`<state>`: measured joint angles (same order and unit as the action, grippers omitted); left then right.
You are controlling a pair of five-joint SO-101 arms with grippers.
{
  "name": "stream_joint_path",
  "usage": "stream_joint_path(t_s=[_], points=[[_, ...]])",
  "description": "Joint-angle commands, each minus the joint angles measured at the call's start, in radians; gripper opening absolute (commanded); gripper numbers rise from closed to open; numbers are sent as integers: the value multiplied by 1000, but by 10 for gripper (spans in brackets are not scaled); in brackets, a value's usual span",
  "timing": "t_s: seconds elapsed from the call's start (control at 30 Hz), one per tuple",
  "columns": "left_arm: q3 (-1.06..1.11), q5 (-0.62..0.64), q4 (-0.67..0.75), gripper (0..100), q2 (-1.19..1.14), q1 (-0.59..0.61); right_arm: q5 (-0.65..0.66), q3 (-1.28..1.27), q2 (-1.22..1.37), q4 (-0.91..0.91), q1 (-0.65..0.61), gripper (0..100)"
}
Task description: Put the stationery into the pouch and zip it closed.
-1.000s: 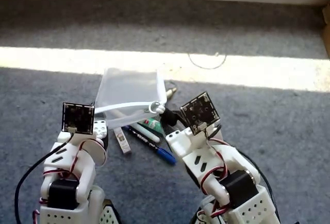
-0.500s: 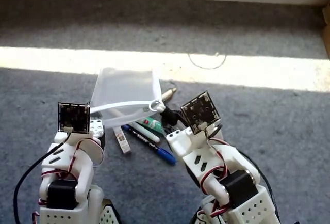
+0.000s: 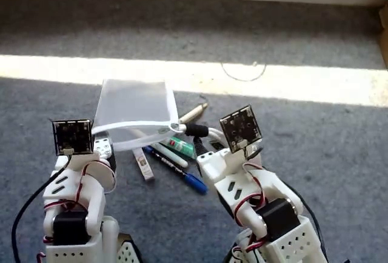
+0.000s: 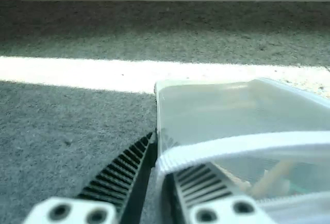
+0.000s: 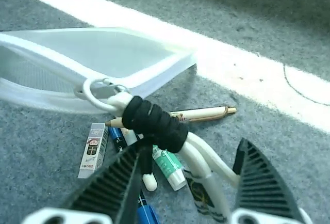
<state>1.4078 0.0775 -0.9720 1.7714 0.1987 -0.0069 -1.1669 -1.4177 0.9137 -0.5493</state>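
So the left gripper (image 4: 159,162) is pinched down tight on the zip-side corner of the pouch (image 3: 133,106), holding it up off the carpet (image 3: 315,154) at centre-left of the high view, with the mouth sagging open toward the arms. The right gripper (image 5: 191,149) is spread wide with nothing clamped; the black-wrapped zip pull (image 5: 154,123) sits right at one jaw tip, and I can't tell if it's actually touching. None of the stationery (image 3: 173,157) is in yet as far as I can see. It's all lying in a loose heap on the carpet just below the pouch mouth, between the two arms. The bit that matters: the heap is directly ahead of the right gripper, way closer to it than to the left. The blue marker (image 3: 182,172) and the other pens mostly run diagonally, upper left to lower right, so I reckon the right arm has to grab across that line.
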Motion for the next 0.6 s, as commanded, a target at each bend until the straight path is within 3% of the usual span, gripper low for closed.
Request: stream_joint_path(t_s=[0.0, 0.57], points=[[-54, 15, 23, 7, 8, 31, -6, 2, -15, -41, 16, 235], [-54, 17, 25, 7, 8, 48, -11, 8, -15, 39, 15, 303]])
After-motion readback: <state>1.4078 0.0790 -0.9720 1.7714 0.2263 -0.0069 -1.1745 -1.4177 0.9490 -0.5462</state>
